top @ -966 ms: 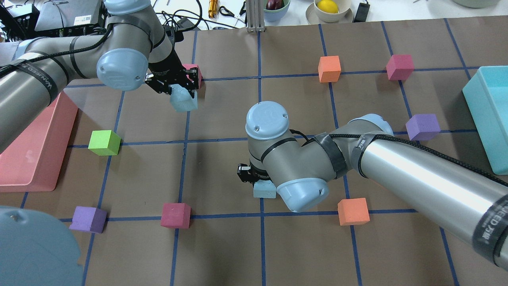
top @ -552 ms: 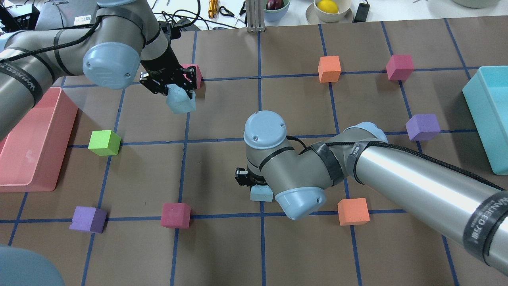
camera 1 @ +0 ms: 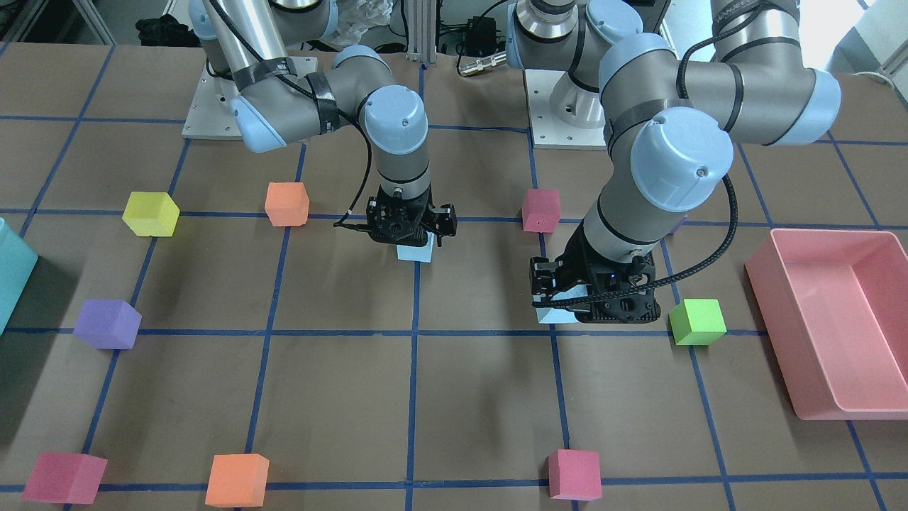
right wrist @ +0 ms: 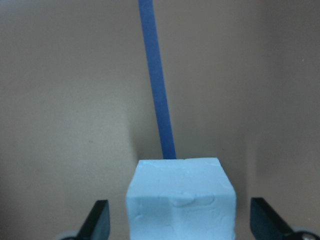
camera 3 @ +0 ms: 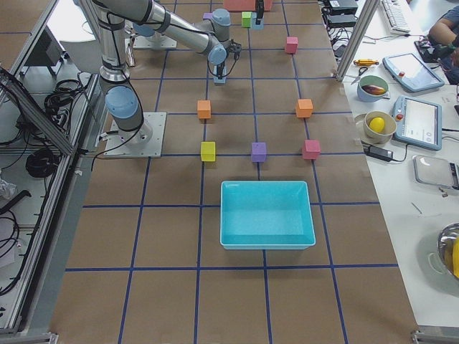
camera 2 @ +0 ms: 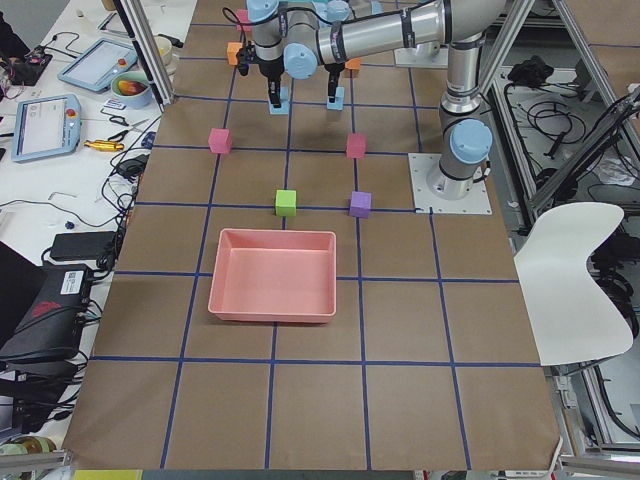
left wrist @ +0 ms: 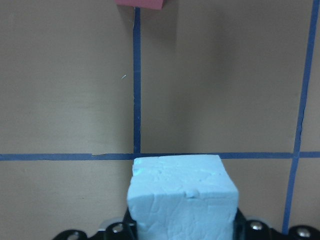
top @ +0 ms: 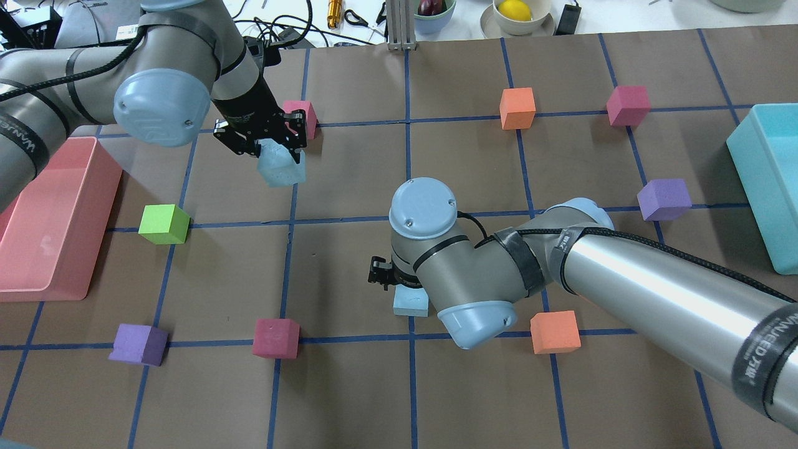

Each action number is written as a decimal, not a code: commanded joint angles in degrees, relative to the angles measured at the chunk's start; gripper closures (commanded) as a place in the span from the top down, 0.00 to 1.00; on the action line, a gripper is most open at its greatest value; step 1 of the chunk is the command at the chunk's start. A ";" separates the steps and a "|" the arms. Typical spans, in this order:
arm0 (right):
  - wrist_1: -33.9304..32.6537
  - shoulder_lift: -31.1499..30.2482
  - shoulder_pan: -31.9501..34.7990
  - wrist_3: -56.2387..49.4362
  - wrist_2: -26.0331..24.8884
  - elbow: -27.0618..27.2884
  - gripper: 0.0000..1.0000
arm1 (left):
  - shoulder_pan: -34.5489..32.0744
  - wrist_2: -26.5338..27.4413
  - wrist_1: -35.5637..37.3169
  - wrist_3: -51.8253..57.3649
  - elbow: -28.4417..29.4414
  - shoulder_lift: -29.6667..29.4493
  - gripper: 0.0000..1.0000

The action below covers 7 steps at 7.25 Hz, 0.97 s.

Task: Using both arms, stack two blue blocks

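Observation:
My left gripper [top: 274, 154] is shut on a pale blue block [top: 283, 169] and holds it above the table at the back left. The block fills the bottom of the left wrist view [left wrist: 182, 197], and shows in the front view [camera 1: 555, 312]. The second pale blue block [top: 409, 302] rests on the table near the middle, by a blue tape line. My right gripper [camera 1: 413, 238] stands over it. In the right wrist view this block [right wrist: 181, 197] lies between the fingers [right wrist: 97, 222], which are spread with a gap on each side.
A pink bin [top: 43, 218] stands at the left edge and a teal bin [top: 770, 181] at the right. A green cube [top: 163, 223], magenta cubes [top: 275, 337] [top: 301, 115], an orange cube [top: 555, 332] and purple cubes [top: 138, 343] [top: 664, 199] are scattered around.
My left arm has risen a little with the blue block still in its gripper. My right arm has shifted slightly over the other block, which stays on the table.

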 commanded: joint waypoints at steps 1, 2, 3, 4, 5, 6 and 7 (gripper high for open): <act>6.41 -2.31 -2.55 -3.78 -0.63 -3.93 1.00 | -0.67 -0.94 -1.73 -1.17 -0.44 1.18 0.00; 13.69 -4.85 -5.96 -9.30 -0.72 -7.88 1.00 | -3.03 -1.21 -1.57 -3.97 -1.66 1.88 0.00; 19.59 -6.36 -9.91 -13.27 -0.55 -11.83 1.00 | -6.27 -1.21 -0.96 -8.26 -2.63 1.98 0.00; 23.13 -7.76 -12.99 -16.53 -0.20 -14.05 1.00 | -10.13 -1.04 -0.78 -9.96 -3.34 2.15 0.00; 26.38 -9.17 -16.85 -22.22 -0.28 -14.94 1.00 | -12.78 -1.13 -0.60 -11.10 -4.21 2.15 0.00; 28.24 -10.92 -20.54 -26.63 -0.11 -16.25 1.00 | -14.81 -1.21 -0.42 -15.03 -5.18 1.55 0.00; 32.09 -11.73 -22.84 -27.63 0.24 -18.62 1.00 | -17.00 -1.21 2.80 -17.51 -6.67 1.19 0.00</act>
